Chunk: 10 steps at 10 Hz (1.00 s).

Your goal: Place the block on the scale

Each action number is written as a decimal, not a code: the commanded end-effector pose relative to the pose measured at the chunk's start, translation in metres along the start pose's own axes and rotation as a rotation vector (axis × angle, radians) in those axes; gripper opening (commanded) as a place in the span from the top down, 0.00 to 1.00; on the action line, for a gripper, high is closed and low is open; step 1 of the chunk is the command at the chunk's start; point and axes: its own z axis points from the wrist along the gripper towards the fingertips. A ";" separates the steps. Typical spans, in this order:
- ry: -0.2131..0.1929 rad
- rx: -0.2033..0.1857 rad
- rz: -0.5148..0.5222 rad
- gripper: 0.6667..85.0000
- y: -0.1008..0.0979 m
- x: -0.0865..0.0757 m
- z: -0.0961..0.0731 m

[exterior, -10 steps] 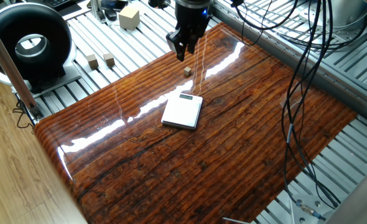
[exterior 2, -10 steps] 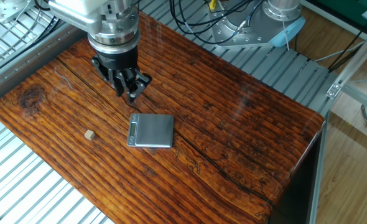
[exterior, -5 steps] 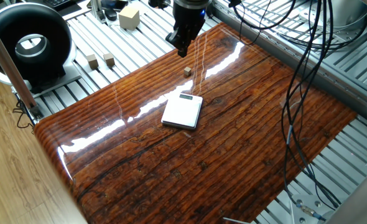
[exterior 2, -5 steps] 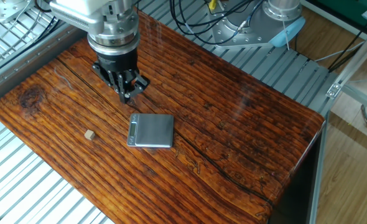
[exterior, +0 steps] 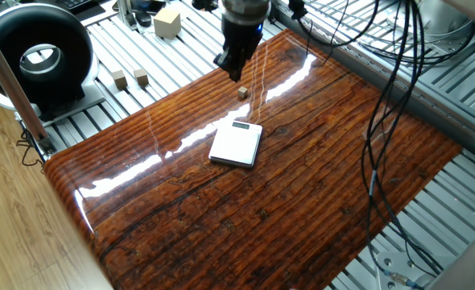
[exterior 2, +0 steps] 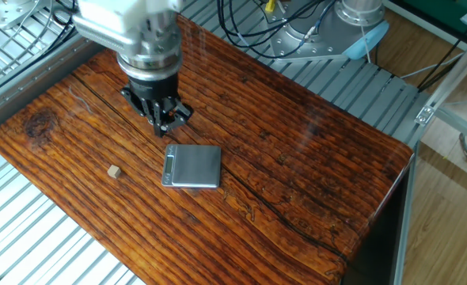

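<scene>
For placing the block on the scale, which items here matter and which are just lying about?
Part of the job:
- block, a tiny tan cube on the wooden tabletop
- scale, flat and white, nothing on it
- hand, above the tabletop near the block

Lying about:
- larger cream cube
- pair of light wooden cubes
- black ring-shaped device
- hanging cables

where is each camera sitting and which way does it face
One fixed view: high off one table corner, looking down across the wooden table toward the metal slats with spare cubes; the gripper enters from the top edge.
The other fixed view: high on the opposite side, looking down and back across; the wrist and gripper show at upper left.
Both share the scale, the block and the gripper.
</scene>
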 end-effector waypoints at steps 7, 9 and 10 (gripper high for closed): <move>0.125 0.004 -0.039 1.00 0.016 0.037 0.009; 0.147 0.009 -0.081 0.99 0.014 0.043 0.008; 0.135 -0.033 -0.131 1.00 0.024 0.041 0.009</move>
